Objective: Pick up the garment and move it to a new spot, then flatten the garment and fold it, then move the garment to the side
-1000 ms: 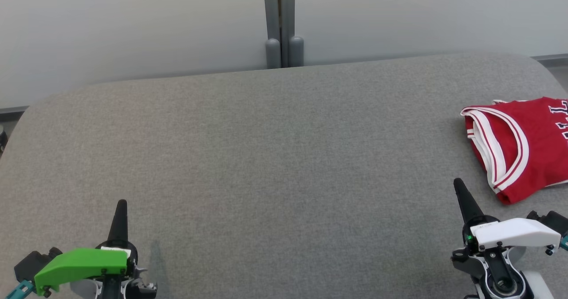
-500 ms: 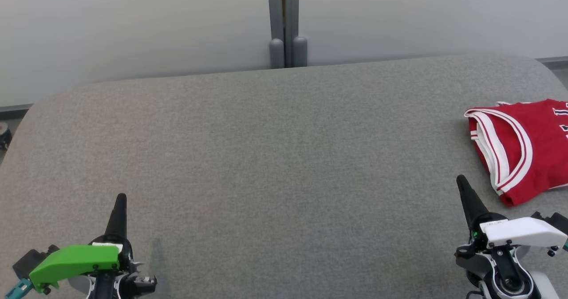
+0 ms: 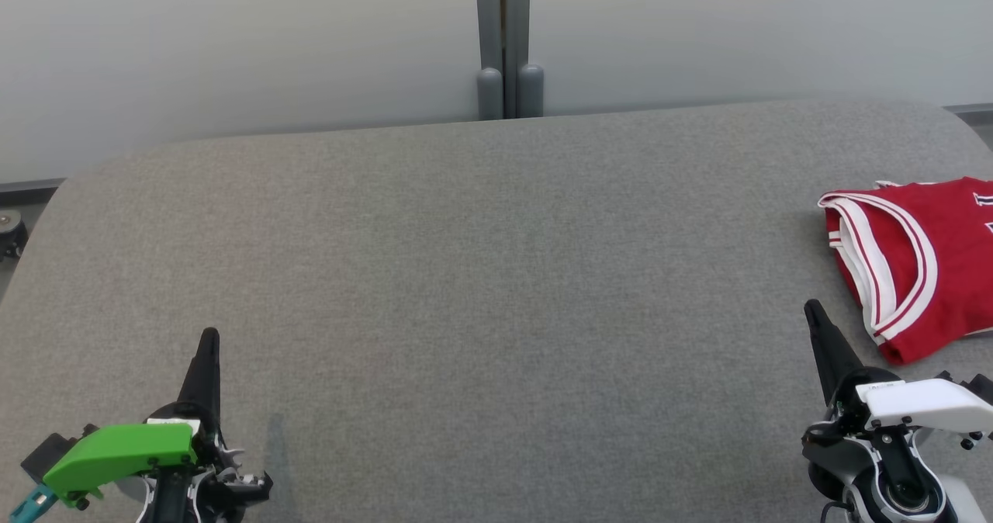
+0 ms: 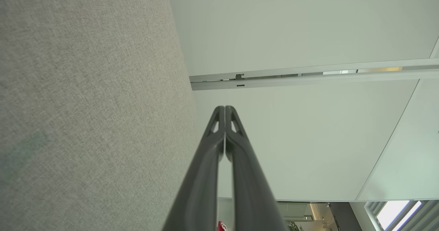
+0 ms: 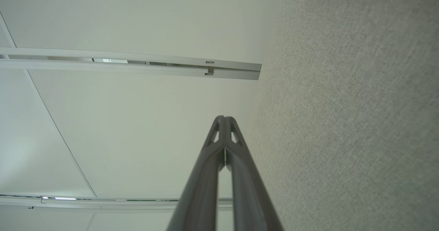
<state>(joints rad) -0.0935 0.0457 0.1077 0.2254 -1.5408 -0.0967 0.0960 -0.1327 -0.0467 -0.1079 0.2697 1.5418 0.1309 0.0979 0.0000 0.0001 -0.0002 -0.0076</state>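
We are looking at the red garment (image 3: 958, 290), white-trimmed, lying folded and flat at the right edge of the grey surface (image 3: 496, 275).

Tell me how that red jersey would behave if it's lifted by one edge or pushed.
The red jersey lies in soft stacked layers, so it would probably droop and unfold when lifted by one edge. It looks thin, so likely light. On the textured grey table cover, a push would probably bunch it rather than slide it.
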